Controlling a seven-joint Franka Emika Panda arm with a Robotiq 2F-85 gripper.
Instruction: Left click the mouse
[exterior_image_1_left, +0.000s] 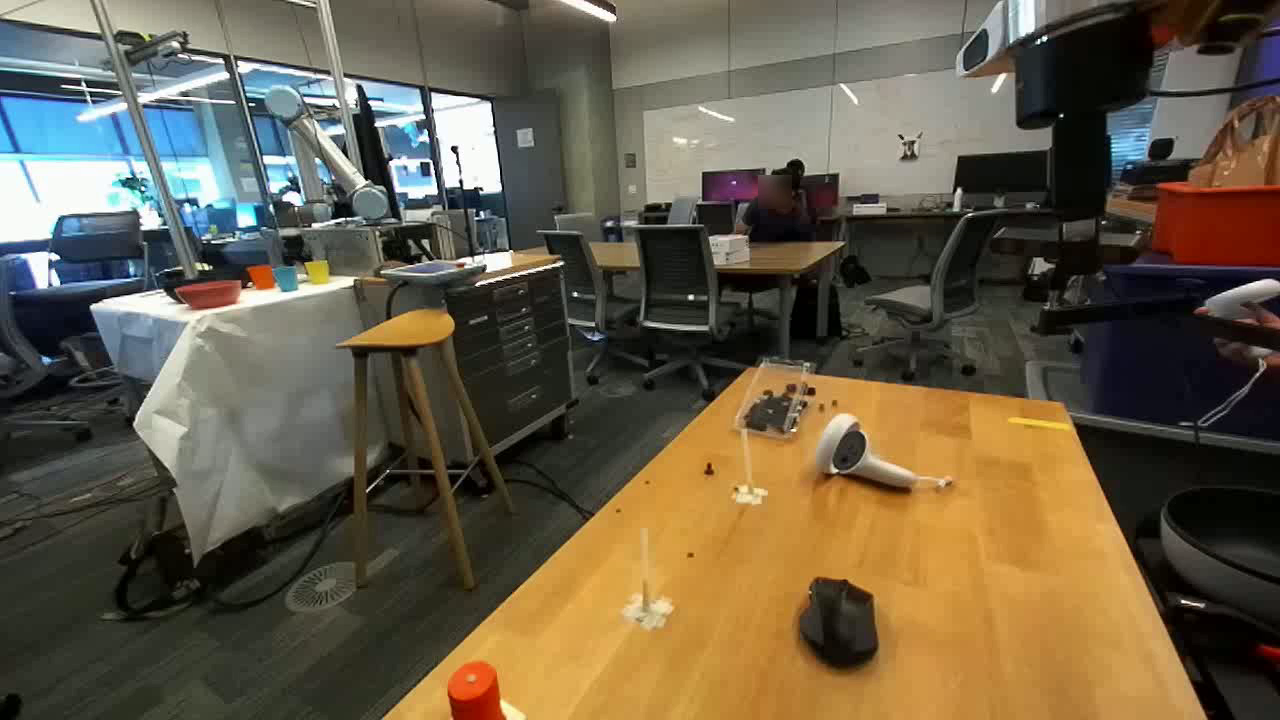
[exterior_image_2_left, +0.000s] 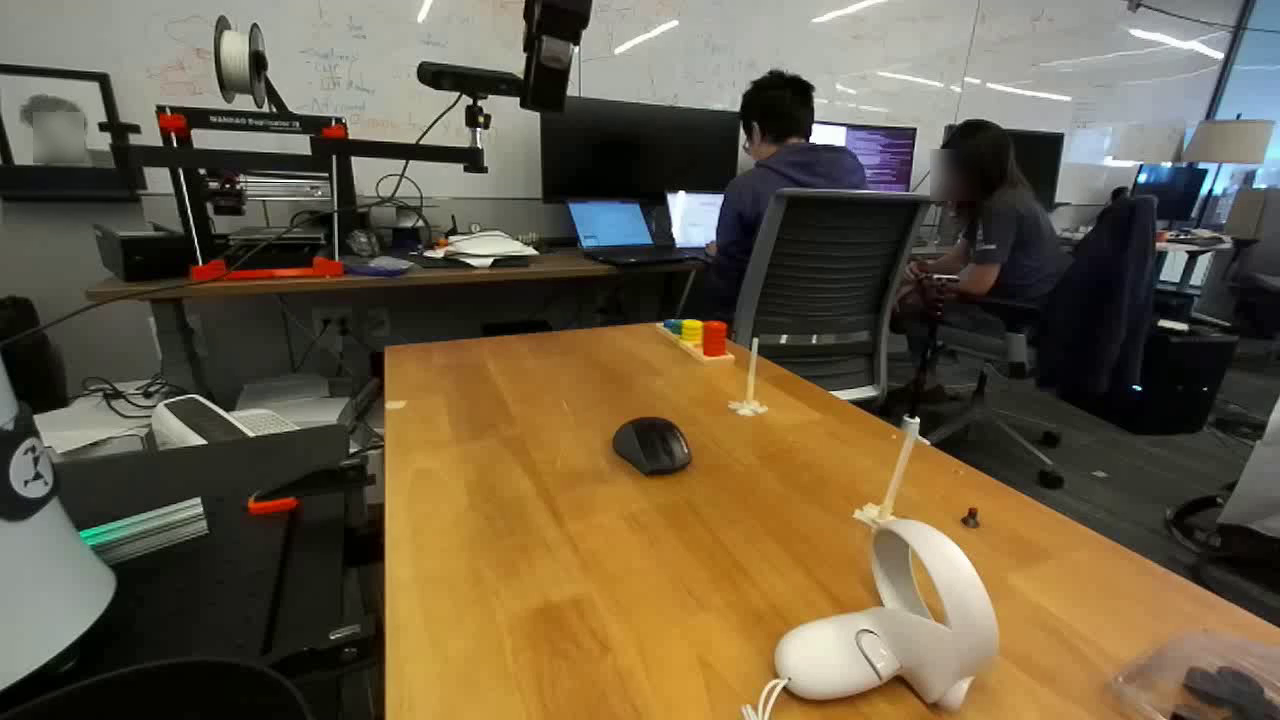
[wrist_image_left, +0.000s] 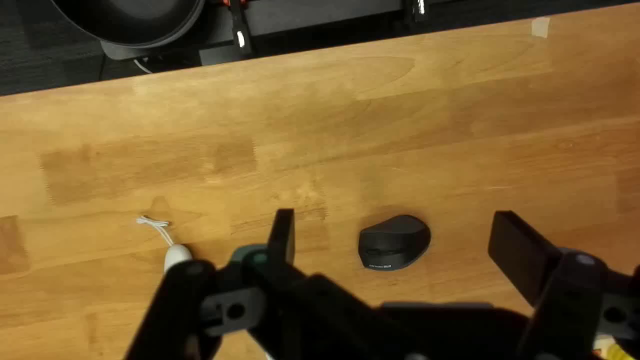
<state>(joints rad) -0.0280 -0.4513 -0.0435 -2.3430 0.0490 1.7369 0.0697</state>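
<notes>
Black mouse (wrist_image_left: 395, 242) | well inside table (wrist_image_left: 300, 115) edges | gripper (wrist_image_left: 395, 225) above, jaws spread

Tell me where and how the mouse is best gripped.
I'd grip the mouse by its two long sides, coming from straight above: it lies flat on the table, domed and narrower across than lengthwise. In the wrist view the open claw would close along the mouse's length, so a quarter turn may help.

In the wrist view, cannot read the lettering (wrist_image_left: 380, 266) on the mouse (wrist_image_left: 395, 241) or see past the end effector (wrist_image_left: 394, 233) to most of the white controller (wrist_image_left: 177, 256). In an exterior view, partly lose the clear container (exterior_image_2_left: 1165, 663) past the edge; cannot identify its dark contents (exterior_image_2_left: 1225, 688).
</notes>
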